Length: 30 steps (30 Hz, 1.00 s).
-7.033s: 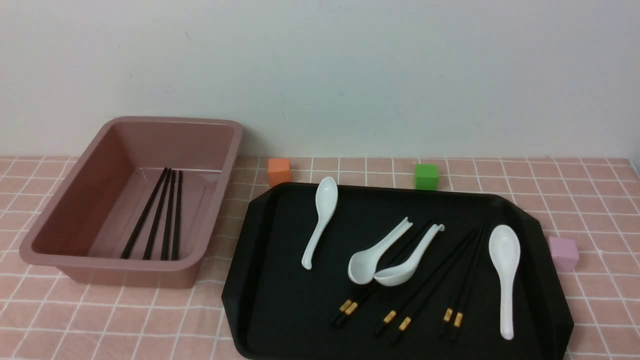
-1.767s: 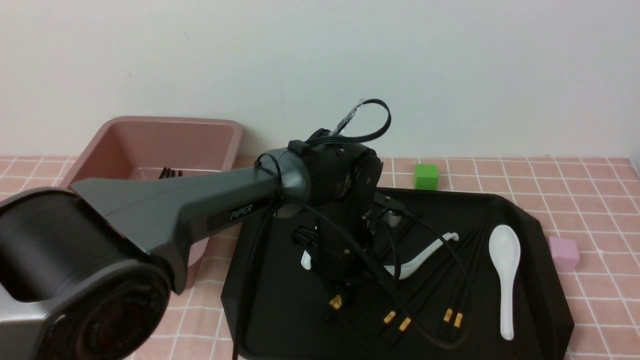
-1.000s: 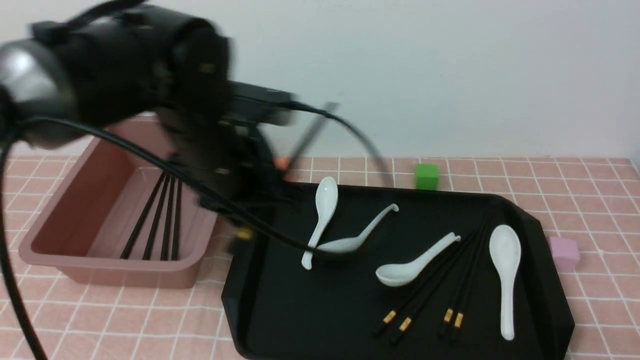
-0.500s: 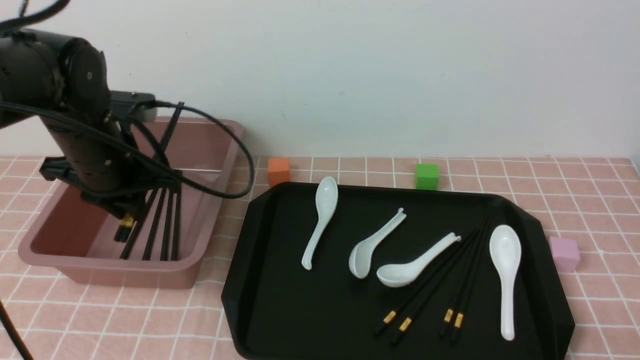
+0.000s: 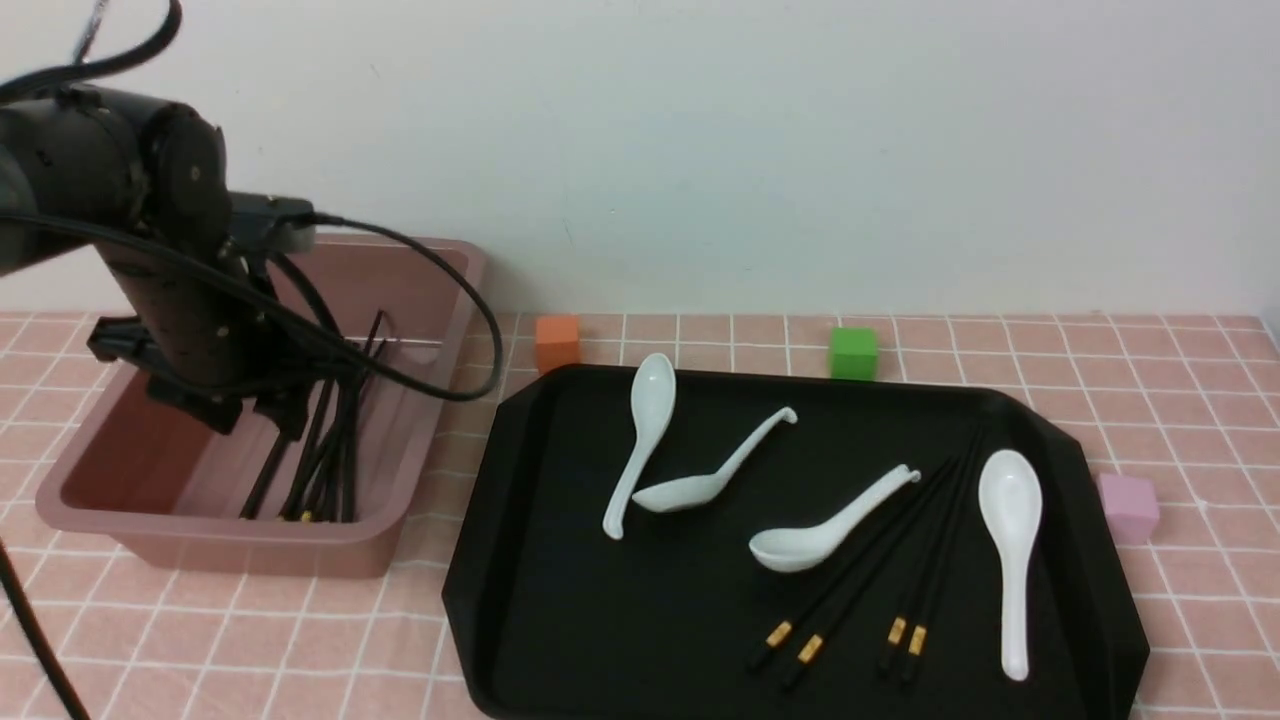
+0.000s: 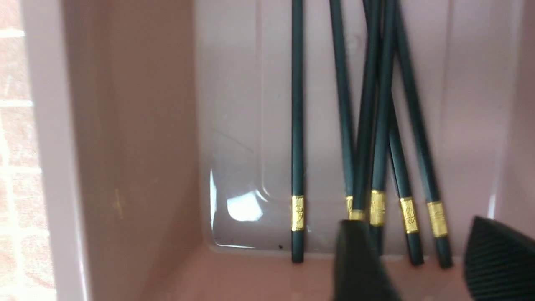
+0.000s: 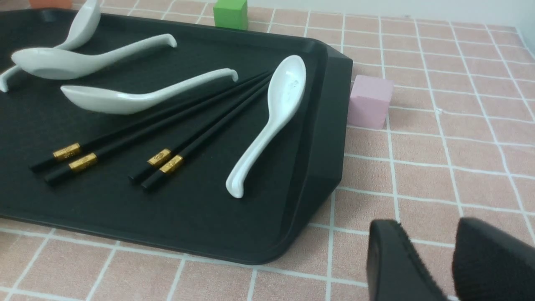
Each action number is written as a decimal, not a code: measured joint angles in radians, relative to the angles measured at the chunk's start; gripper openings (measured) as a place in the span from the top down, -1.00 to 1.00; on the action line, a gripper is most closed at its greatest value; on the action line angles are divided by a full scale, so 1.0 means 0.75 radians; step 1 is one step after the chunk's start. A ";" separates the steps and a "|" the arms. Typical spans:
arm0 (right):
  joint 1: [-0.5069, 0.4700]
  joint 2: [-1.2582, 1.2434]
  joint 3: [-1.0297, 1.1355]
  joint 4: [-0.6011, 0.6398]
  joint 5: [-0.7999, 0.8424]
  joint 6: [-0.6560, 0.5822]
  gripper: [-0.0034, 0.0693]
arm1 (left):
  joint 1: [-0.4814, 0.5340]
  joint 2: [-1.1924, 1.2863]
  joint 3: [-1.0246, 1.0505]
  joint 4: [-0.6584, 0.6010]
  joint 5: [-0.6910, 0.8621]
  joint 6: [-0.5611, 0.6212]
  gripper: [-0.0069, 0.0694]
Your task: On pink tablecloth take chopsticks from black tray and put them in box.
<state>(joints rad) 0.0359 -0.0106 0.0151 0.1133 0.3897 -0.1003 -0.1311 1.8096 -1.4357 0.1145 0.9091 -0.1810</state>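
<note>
My left gripper point(image 5: 255, 410) hangs inside the dusty-pink box point(image 5: 440, 255), open and empty. In the left wrist view the left gripper point(image 6: 416, 225) has its fingers apart just above the gold-banded ends of several black chopsticks point(image 6: 376, 125) lying on the box floor point(image 6: 234, 125). These also show in the front view point(image 5: 325, 450). Several more chopsticks point(image 5: 860, 570) lie fanned in the right half of the black tray point(image 5: 560, 640), also in the right wrist view point(image 7: 167, 121). My right gripper point(image 7: 434, 234) is open and empty over the pink tablecloth point(image 7: 439, 146), beside the tray's corner point(image 7: 326, 125).
Several white spoons lie in the tray point(image 5: 640, 440) point(image 5: 700, 480) point(image 5: 830, 525) point(image 5: 1010, 560), one resting beside the chopsticks. An orange cube point(image 5: 557, 342) and a green cube point(image 5: 852, 352) stand behind the tray, and a pink cube point(image 5: 1127, 507) stands at its right. A wall is behind.
My left gripper carried a pair of chopsticks from the tray to the box and has let them go; they now lie with the others. A spoon in the tray has shifted.
</note>
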 joint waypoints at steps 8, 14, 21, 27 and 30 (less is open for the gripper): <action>0.000 0.000 0.000 0.000 0.000 0.000 0.25 | 0.001 -0.387 0.028 -0.098 0.006 -0.030 0.26; 0.000 0.000 0.000 0.000 0.000 0.000 0.25 | 0.001 -0.962 0.364 -0.167 -0.210 -0.030 0.85; 0.000 0.000 0.000 0.000 0.000 0.000 0.25 | 0.001 -1.570 0.936 -0.211 -0.500 -0.030 0.85; 0.000 0.000 0.000 0.000 0.000 0.000 0.25 | 0.001 -2.043 1.366 -0.234 -0.710 -0.031 0.85; 0.000 0.000 0.000 0.000 0.000 0.000 0.25 | 0.001 -2.181 1.495 -0.243 -0.747 -0.034 0.85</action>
<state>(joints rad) 0.0359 -0.0106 0.0151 0.1133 0.3897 -0.1003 -0.1301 0.1740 -0.3146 -0.0679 0.3486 -0.2067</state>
